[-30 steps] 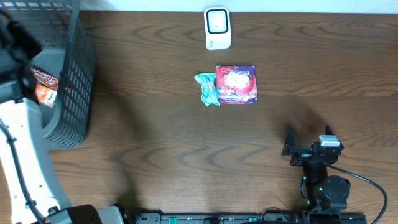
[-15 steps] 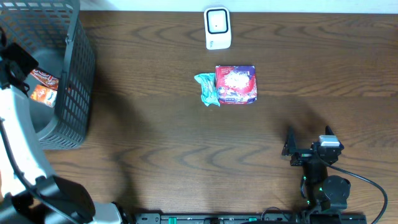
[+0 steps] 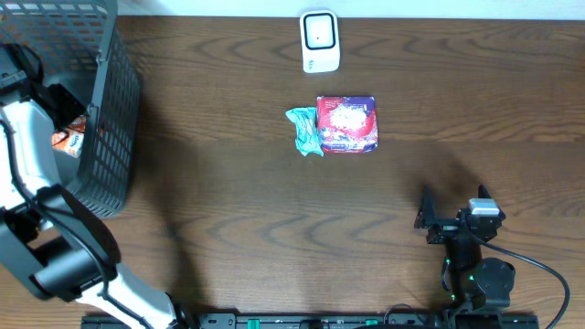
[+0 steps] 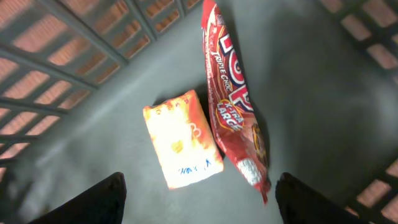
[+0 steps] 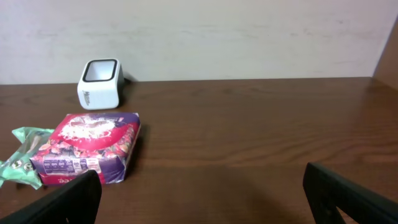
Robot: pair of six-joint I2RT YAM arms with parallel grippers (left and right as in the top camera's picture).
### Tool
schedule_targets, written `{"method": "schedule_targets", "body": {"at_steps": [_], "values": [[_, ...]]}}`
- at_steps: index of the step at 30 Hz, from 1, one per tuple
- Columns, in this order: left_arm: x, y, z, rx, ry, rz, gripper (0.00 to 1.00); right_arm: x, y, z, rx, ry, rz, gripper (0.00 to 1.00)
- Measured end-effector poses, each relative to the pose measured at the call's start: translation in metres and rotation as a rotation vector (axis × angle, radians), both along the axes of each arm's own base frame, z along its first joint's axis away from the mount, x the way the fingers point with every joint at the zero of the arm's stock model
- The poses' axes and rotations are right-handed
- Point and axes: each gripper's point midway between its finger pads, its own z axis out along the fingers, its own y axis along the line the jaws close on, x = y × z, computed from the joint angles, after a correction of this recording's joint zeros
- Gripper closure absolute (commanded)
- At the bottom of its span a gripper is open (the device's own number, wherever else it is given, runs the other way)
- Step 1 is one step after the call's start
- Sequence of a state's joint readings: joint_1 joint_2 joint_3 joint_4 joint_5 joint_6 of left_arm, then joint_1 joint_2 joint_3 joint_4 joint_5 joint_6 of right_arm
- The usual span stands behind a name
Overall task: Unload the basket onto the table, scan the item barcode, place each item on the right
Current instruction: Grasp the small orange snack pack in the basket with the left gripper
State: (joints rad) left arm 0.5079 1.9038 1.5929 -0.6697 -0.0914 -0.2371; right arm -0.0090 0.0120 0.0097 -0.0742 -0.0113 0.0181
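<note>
Looks about halfway to me. A flat orange snack packet and a long glossy red chocolate wrapper lie in the grey mesh basket at upper left, under the left gripper, which has its jaws apart and is empty. Probably still unscanned is the red-and-purple cardboard box; I can't spot its barcode. It's touching a crumpled teal packet mid-frame, below the white scanner. The right gripper gapes wide at lower right.

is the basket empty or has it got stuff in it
Not empty: an orange packet and a red snack bag lie on the basket floor.
</note>
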Motion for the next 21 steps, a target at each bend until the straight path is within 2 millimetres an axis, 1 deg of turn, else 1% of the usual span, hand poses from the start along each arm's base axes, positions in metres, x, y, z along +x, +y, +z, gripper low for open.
{"method": "schedule_targets", "body": {"at_steps": [6,10,14,19,21], "values": [[0.010,0.005,-0.020,-0.009,0.002,0.005,0.23,0.000,0.000,0.000,0.000,0.000,0.000,0.01],[0.011,0.005,-0.034,-0.022,0.023,0.008,0.23,0.000,0.000,0.000,0.000,0.000,0.000,0.01],[0.009,0.007,-0.055,-0.036,0.064,0.019,0.24,0.000,0.000,0.000,0.000,0.000,0.000,0.01],[0.003,0.012,-0.077,-0.032,0.120,0.049,0.39,0.000,0.000,0.000,0.000,0.000,0.000,0.01],[0.002,0.014,-0.079,-0.029,0.124,0.053,0.39,0.000,0.000,0.000,0.000,0.000,0.000,0.01]]}}
